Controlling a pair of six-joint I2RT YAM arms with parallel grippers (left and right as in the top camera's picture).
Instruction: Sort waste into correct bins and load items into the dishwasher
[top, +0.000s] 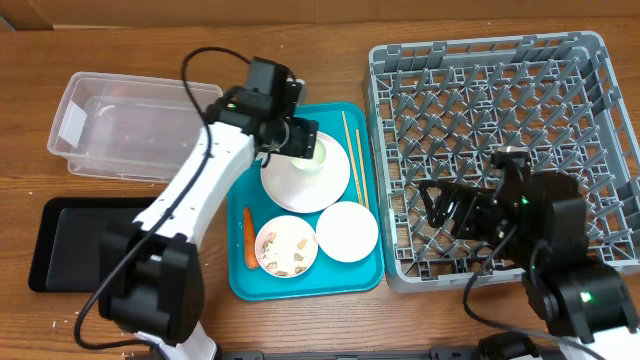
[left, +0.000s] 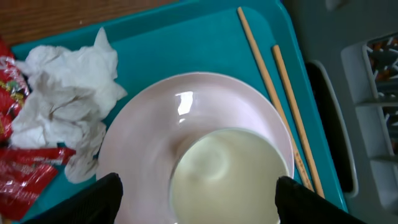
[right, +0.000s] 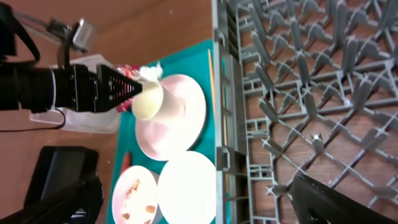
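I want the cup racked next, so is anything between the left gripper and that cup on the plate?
Nothing visible does. The left gripper is open right over the cup, a jaw on each side, and the cup stands on the plate.

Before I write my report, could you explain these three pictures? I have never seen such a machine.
These are two robot arms at a table. One picture looks down from above; the other two come from cameras on the wrists. On the table stand a teal tray, a grey dish rack, a clear tub and a black tray. The left gripper is open around a cup on a plate, not gripping it yet. The right gripper hangs open and empty over the rack.
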